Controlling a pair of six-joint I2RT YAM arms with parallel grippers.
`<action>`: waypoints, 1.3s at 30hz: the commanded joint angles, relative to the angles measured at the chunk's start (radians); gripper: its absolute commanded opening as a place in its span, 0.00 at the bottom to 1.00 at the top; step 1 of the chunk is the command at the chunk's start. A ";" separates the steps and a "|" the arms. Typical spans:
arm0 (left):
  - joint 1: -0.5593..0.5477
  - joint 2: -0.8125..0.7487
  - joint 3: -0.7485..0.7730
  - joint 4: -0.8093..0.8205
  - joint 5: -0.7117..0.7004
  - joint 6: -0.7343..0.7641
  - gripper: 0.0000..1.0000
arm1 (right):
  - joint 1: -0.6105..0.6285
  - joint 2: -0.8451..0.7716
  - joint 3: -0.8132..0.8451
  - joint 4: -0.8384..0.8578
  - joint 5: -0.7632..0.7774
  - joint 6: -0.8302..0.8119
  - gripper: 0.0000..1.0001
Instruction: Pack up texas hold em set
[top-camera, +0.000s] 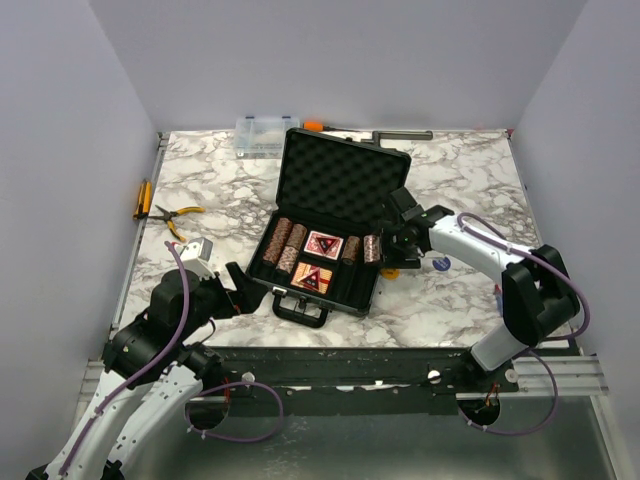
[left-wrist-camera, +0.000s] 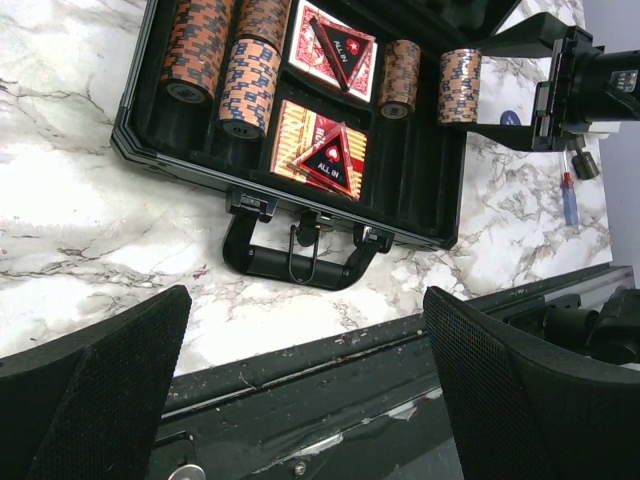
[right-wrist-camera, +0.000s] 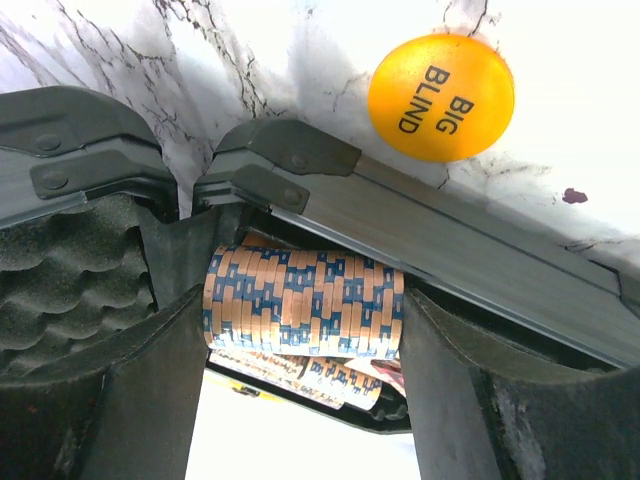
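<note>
In the top view, the black case (top-camera: 322, 268) lies open in the middle of the marble table (top-camera: 460, 290), with its foam-lined lid standing up behind it. Brown chip stacks (top-camera: 280, 246) fill the left of the tray, and two card decks (top-camera: 320, 258) sit in the centre. At the tray's right edge the right gripper (top-camera: 383, 250) pinches one more chip stack (top-camera: 372, 248). The left gripper (top-camera: 236, 287) sits near the case's lower-left corner, not touching it. Yellow-handled pliers (top-camera: 181, 216) lie in the left of the frame, and a clear organiser box (top-camera: 262, 136) sits at the upper centre.

In the left wrist view, the left gripper (left-wrist-camera: 310, 385) is spread wide, its fingers (left-wrist-camera: 95, 390) in the lower corners with nothing between them. The case handle (left-wrist-camera: 298, 255) is at the centre, and above it an "ALL IN" triangular token (left-wrist-camera: 325, 160) lies on each deck. The held stack (left-wrist-camera: 460, 86) is just inside the case's right rim in the upper right.

In the right wrist view, the right gripper (right-wrist-camera: 300, 330) is clamped on the ends of the stack (right-wrist-camera: 300, 300), which lies sideways just beside the case wall (right-wrist-camera: 450, 240). It is hard to tell whether it touches the foam. A yellow round token (right-wrist-camera: 441, 97) marked "BIG BLIND" lies on the table in the upper right, outside the case.
</note>
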 joint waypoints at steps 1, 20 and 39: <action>0.005 0.003 -0.011 0.018 0.021 0.013 0.98 | 0.005 -0.021 -0.030 0.066 0.034 0.046 0.27; 0.005 0.003 -0.013 0.017 0.021 0.011 0.98 | 0.005 -0.061 -0.091 0.134 0.010 0.067 0.87; 0.005 0.014 -0.012 0.018 0.021 0.013 0.99 | 0.005 -0.104 0.035 0.028 0.168 -0.386 0.97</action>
